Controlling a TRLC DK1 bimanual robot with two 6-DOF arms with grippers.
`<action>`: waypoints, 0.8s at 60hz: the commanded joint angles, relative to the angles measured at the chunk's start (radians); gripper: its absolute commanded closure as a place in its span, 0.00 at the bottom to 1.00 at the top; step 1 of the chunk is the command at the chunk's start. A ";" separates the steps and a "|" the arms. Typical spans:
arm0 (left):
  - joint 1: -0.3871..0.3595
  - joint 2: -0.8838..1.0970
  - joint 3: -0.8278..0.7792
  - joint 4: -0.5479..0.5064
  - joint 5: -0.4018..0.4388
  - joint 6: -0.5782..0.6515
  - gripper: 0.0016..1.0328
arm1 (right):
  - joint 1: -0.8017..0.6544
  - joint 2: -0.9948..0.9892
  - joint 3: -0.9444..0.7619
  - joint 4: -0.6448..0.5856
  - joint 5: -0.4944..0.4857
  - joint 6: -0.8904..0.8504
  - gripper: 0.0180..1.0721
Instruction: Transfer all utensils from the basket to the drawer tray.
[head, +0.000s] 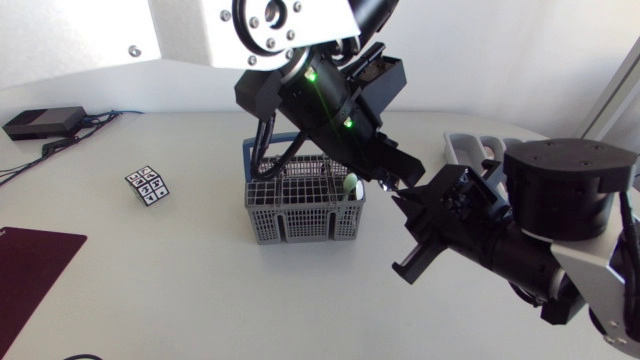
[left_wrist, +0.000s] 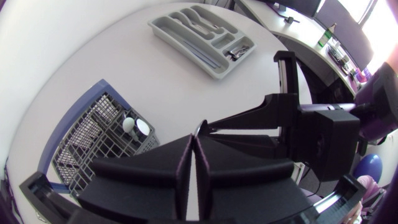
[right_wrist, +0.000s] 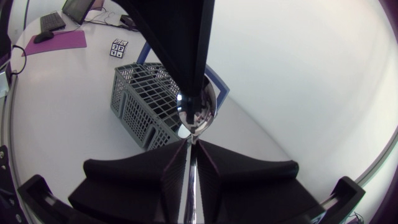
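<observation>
One basket (head: 305, 205), one drawer tray (left_wrist: 205, 34), one spoon (right_wrist: 199, 118) (metal), one cube (head: 148, 186).

White desk (head: 180, 290). On it: grey mesh basket (head: 300, 222) mid-desk; grey drawer tray (left_wrist: 181, 50) well right of it; patterned cube (head: 148, 186), maroon mat (head: 35, 255) and black box (head: 45, 122) to its left.

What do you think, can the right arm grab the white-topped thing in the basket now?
Probably not yet. The right gripper is shut on a spoon, and the left gripper, gripping it too, hangs right by that corner of the basket.
</observation>
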 joint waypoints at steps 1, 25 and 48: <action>0.010 0.016 0.022 -0.005 0.012 -0.027 0.93 | 0.005 0.012 0.008 0.006 -0.008 -0.010 0.93; 0.024 0.010 0.053 -0.015 0.034 -0.038 0.39 | 0.003 0.015 0.011 -0.039 -0.041 -0.015 0.95; 0.133 -0.035 0.080 0.059 0.035 -0.026 0.06 | -0.253 -0.046 0.011 -0.227 -0.347 -0.127 0.94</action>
